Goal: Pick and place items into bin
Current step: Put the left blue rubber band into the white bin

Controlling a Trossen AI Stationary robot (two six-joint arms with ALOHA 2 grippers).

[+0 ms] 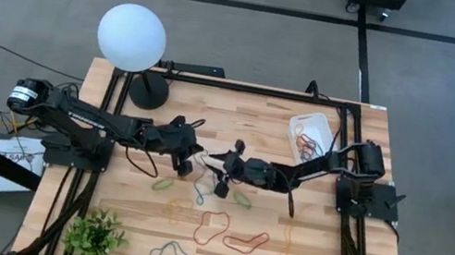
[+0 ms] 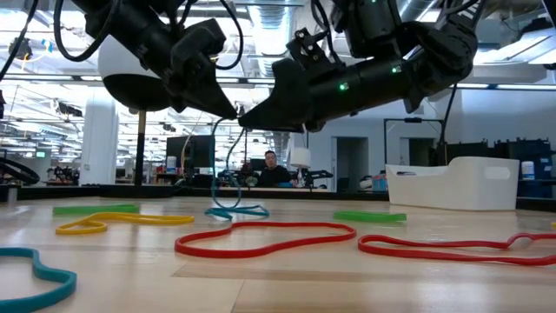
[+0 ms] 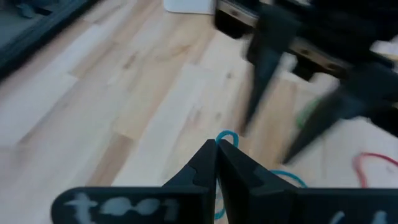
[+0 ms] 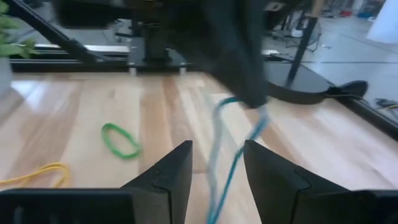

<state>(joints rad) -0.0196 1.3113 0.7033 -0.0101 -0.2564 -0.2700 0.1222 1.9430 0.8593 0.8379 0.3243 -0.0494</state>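
Left gripper [image 1: 186, 166]: mid-table, raised off the wood, fingers [image 3: 205, 165] pinched together on the grey-blue band [image 2: 228, 174].
Grey-blue band: top caught at the left fingertips, dangling down, lower loop trailing on the wood.
Right gripper [image 1: 221, 175]: just beside the left one, facing it, fingers [image 4: 168, 171] parted, nothing between them, band hanging just ahead.
Red bands [image 1: 212, 226]: 2 loops flat on the wood, nearer the front edge, below the grippers.
Green bands [image 1: 162, 185]: 2 short loops, 1 either side of the dangling band.
Yellow bands [image 1: 288, 239]: 1 toward the right edge, 1 beside the red loops.
Second grey-blue band [image 1: 170, 251]: close to the front edge, beside the plant.
Bin [image 1: 325, 126]: back right corner, several red and orange bands inside, well apart from both grippers.
Globe lamp [image 1: 132, 37]: back left corner.
Plant [image 1: 94, 237]: front left corner.
Person [image 2: 272, 168]: seated in the room beyond the table.
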